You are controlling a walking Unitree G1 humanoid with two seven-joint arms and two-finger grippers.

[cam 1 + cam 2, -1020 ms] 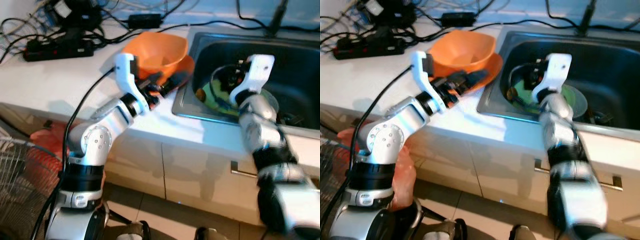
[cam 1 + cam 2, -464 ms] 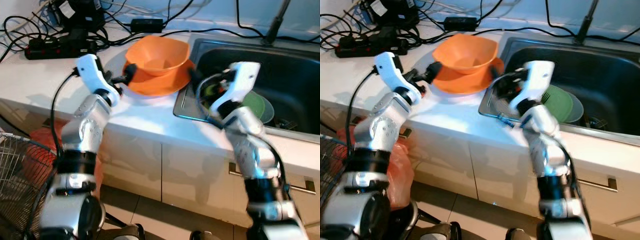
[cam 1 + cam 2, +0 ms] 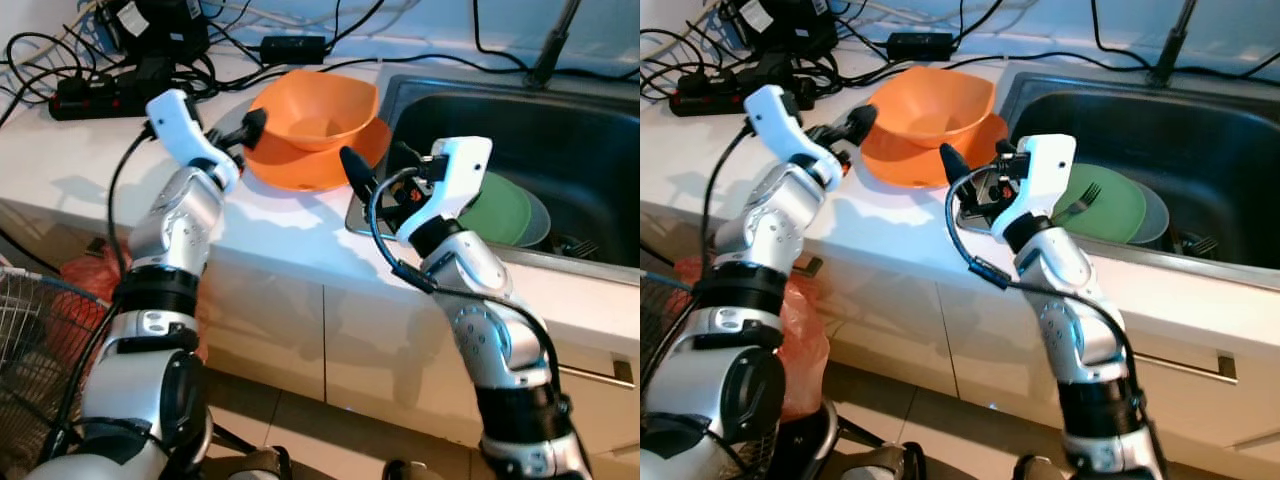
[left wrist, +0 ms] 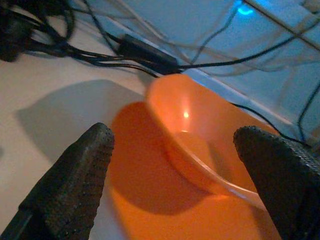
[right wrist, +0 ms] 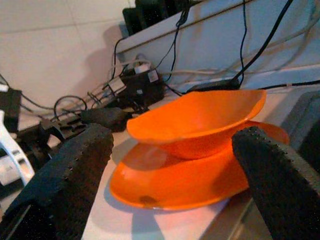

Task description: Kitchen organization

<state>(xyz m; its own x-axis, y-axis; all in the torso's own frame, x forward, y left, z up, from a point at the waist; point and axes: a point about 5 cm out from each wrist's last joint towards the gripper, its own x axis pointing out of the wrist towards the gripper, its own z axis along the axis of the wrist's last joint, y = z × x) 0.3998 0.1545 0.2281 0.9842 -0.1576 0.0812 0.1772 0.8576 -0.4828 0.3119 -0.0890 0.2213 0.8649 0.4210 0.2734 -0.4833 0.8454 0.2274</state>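
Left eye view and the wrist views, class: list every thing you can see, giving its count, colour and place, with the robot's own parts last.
Square-rimmed orange plastic bowl: one, orange, resting on the plate.
Flat orange plastic plate: one, orange, on the counter beside the sink.
White kitchen counter: one, white, across the front.
Dark steel sink: one, dark grey, set into the counter on the right.
Round green plate: one, green, inside the sink.
Black power strip and cables: several, black, at the counter's back left.
Left gripper: open, at the bowl's left edge.
Right gripper: open, at the plate's right edge.
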